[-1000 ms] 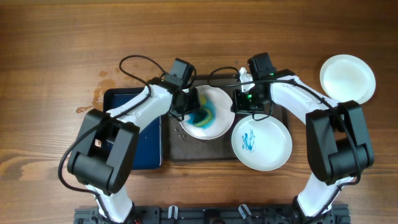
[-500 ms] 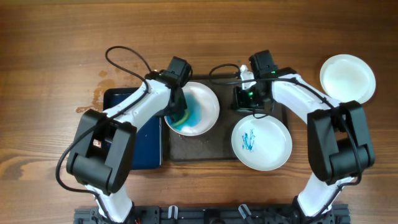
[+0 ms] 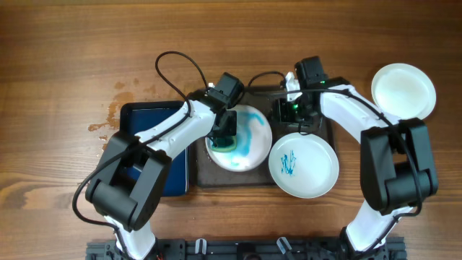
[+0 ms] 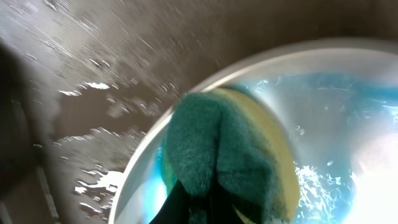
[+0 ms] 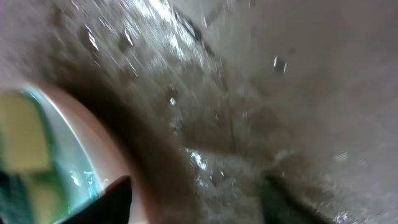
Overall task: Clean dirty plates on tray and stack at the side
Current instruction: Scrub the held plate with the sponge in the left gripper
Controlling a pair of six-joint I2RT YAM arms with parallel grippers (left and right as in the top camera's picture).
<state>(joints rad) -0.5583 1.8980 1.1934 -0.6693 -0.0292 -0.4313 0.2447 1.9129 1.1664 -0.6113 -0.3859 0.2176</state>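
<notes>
scrubbing: our left claw (image 3: 225, 137) grips the sponge (image 4: 224, 155), pressing it onto a blue-smeared plate (image 3: 254, 150) on the tray (image 3: 209, 175). right claw (image 5: 199, 199) gapes empty by the rim, probably to steady it. scribbled plate (image 3: 303, 165) waits; clean plate (image 3: 403, 90) rests aside on the worktop (image 3: 72, 43).

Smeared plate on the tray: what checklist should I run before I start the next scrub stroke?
1. Left gripper shut on sponge: ok.
2. Sponge on smeared plate: ok.
3. That plate wiped clean: not ok, blue streaks cover it.
4. Right gripper steadying that plate: not ok, open, grips nothing.
5. Scribbled plate fully on tray: not ok, overhangs near edge.
6. Clean plate at the side: ok.
</notes>
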